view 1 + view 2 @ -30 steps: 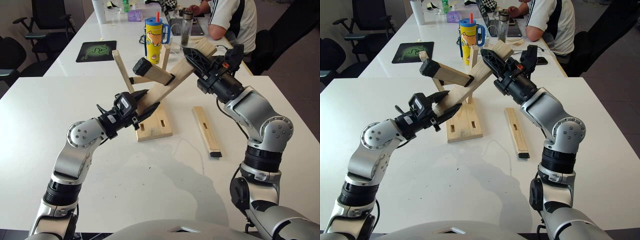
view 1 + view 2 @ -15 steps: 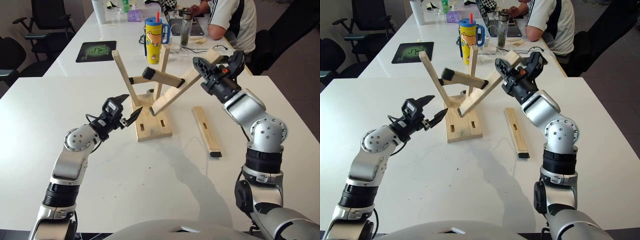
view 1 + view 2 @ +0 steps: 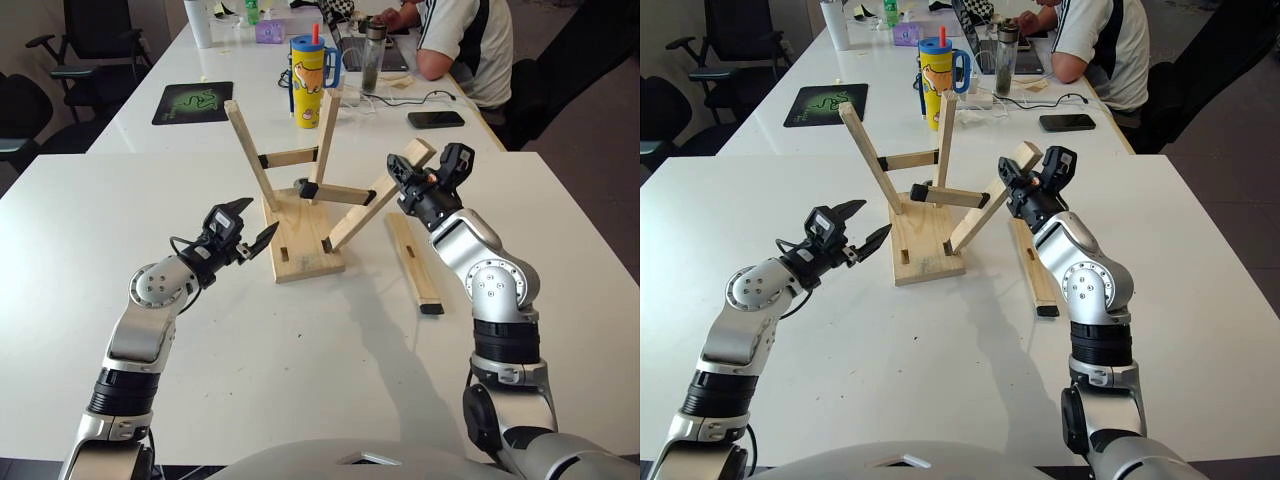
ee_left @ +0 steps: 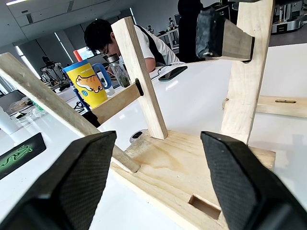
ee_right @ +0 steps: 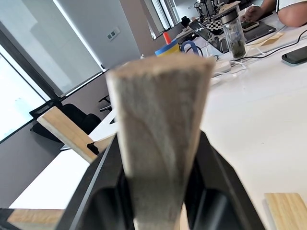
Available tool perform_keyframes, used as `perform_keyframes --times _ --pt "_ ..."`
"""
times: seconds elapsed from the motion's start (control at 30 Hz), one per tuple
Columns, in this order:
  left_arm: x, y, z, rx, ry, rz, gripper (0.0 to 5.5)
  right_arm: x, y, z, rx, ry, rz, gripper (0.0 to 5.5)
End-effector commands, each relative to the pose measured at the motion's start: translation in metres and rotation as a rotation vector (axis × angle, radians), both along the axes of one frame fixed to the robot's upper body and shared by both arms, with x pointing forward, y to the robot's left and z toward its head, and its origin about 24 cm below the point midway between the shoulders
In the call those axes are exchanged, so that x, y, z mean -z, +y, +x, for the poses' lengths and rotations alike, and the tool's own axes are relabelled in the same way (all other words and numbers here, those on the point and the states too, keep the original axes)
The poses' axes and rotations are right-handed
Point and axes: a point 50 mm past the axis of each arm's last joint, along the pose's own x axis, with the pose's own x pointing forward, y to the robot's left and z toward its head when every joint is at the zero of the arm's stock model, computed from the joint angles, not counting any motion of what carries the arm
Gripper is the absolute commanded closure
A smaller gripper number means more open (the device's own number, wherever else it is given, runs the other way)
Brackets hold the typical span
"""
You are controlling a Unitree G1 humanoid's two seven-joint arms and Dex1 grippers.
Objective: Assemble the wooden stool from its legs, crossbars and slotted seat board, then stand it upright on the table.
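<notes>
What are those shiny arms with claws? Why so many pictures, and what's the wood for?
Those are a robot's two arms, each ending in a two-finger gripper. Two pictures come from cameras in its head, looking down; two from cameras on its wrists, close up. On the table lies a seat board with two legs standing in it, joined by a crossbar. The right gripper pinches the top of a slanted leg. The left gripper is open beside the board, holding nothing. One loose leg lies nearby.

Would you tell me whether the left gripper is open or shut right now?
Open: the left gripper's two fingers stand spread apart near the seat board, holding nothing.
</notes>
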Motion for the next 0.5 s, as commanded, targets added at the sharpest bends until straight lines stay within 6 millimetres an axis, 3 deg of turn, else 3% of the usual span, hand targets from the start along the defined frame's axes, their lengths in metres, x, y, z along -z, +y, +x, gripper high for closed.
perform_keyframes --times 0.03,0.23,0.5 --pt "0.004 0.000 -0.001 -0.005 0.012 0.003 2.24 0.020 0.001 0.001 0.045 0.099 0.040 4.47" --pt "0.004 -0.001 -0.001 -0.005 0.012 0.000 2.24 0.028 0.006 0.002 0.048 0.142 0.029 4.47" --pt "0.005 0.000 -0.004 -0.007 0.019 0.000 2.24 0.028 -0.010 -0.011 0.070 0.158 0.023 4.47"
